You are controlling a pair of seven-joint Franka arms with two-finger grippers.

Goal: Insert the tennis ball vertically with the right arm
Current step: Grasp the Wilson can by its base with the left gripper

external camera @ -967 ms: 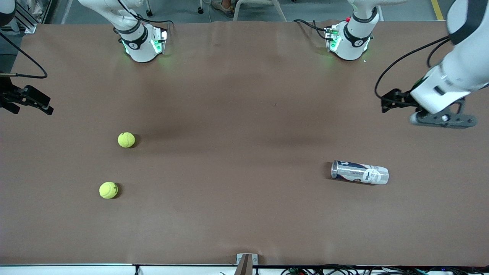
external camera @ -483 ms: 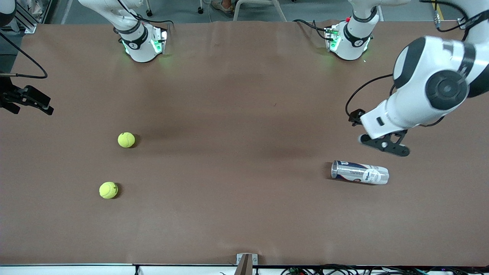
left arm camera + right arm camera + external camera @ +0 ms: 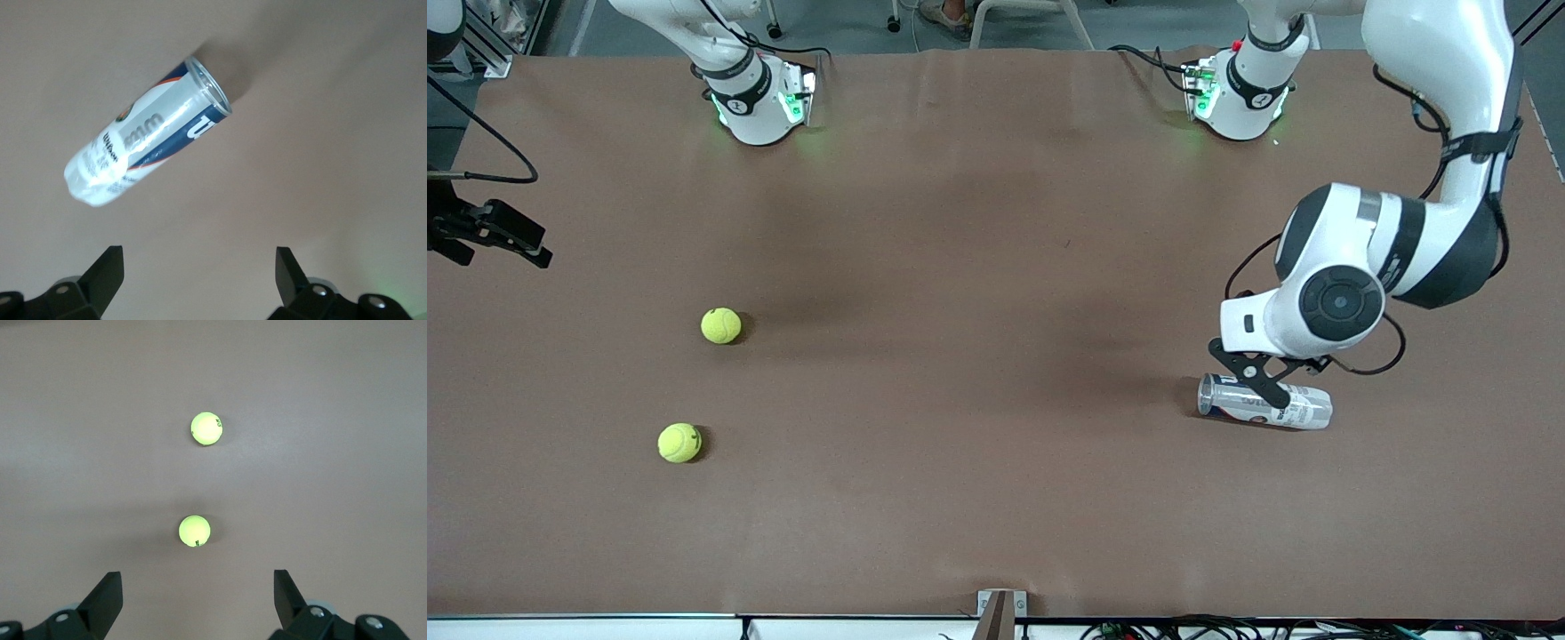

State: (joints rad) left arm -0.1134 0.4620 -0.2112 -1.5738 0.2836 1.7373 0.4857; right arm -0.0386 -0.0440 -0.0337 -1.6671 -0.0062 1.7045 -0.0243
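The can (image 3: 1303, 411) lies on its side in the lower half of the front view, toward the left arm's end of the counter (image 3: 996, 267), its open mouth facing the right arm's end. As it lies, no ball can drop in vertically; it probably has to be stood up first. That explains the left hand (image 3: 1263, 382) hanging above the counter near the can, still off to one side, fingers spread wide, with the can beyond the fingertips at the upper left of the left wrist view; it holds nothing.

The farther tennis ball (image 3: 720, 325) and the nearer tennis ball (image 3: 679, 442) sit loose on the counter toward the right arm's end, well apart from each other and from the can. The right hand (image 3: 489, 236) waits at the frame's edge, up beside the counter's rim, fingers spread and empty, both balls under its camera.

A broad bare stretch of counter separates balls and can, and the can lies well inside the counter's edges, so tipping it up looks unobstructed.
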